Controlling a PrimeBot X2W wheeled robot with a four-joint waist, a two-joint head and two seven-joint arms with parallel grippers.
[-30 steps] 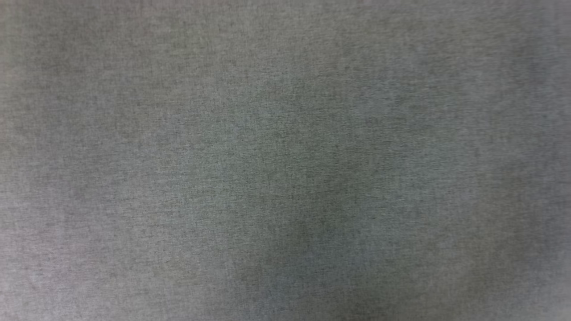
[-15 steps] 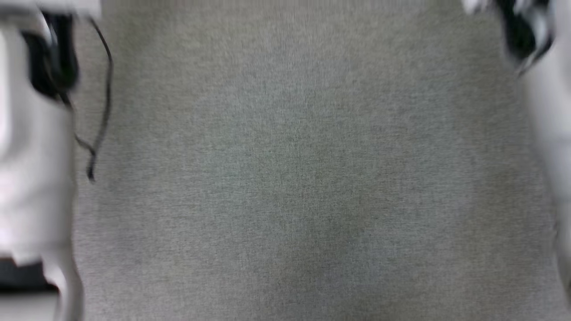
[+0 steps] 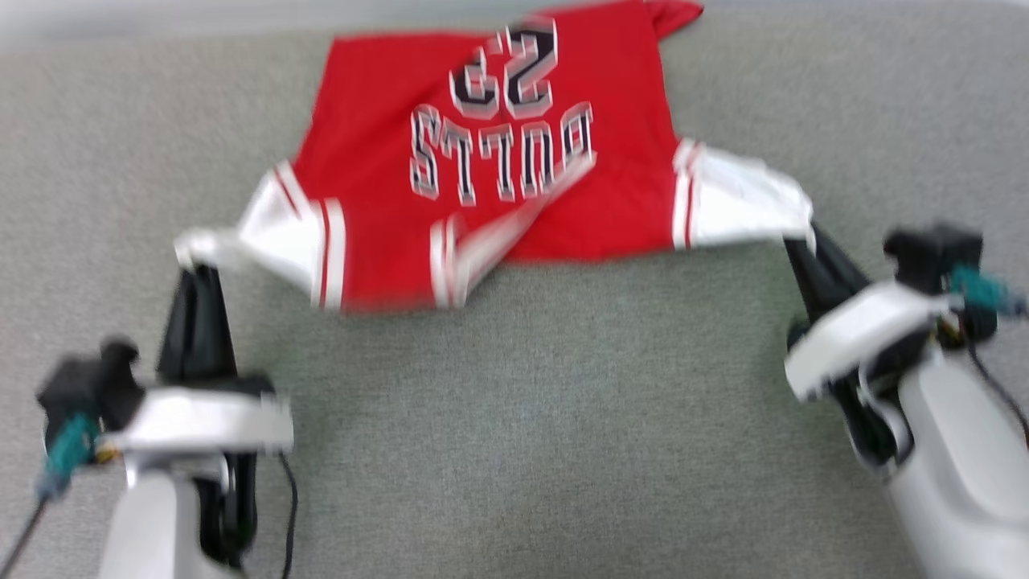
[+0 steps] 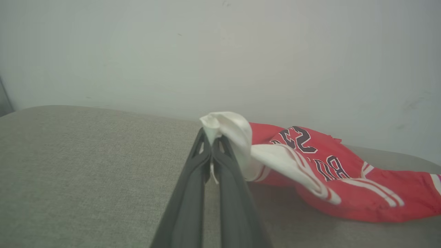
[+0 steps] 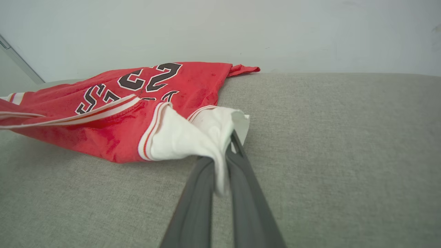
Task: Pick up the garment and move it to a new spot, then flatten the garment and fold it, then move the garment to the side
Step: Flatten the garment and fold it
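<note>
The garment [image 3: 514, 153], a red jersey with white sleeves and black numbers, is stretched between both arms over the grey fabric surface [image 3: 530, 418]. My left gripper [image 3: 191, 269] is shut on the tip of one white sleeve [image 4: 224, 129]. On the other side my right gripper [image 3: 800, 237] is shut on the second white sleeve [image 5: 206, 134]. The sleeves are lifted off the surface while the far red hem [image 5: 241, 69] rests near the back edge. A striped fold [image 3: 498, 233] crosses the jersey's near part. The left gripper [image 4: 211, 136] and right gripper [image 5: 229, 143] each show pinched fingers.
A pale wall [image 4: 220, 51] rises just behind the grey surface's far edge. Bare grey fabric spreads between and in front of the two arms [image 3: 530, 450]. Dark cables hang by both wrists [image 3: 285, 498].
The head view has swung upward: a second ago only grey fabric showed, half a second ago blurred arms at the edges, now the jersey and both grippers.
</note>
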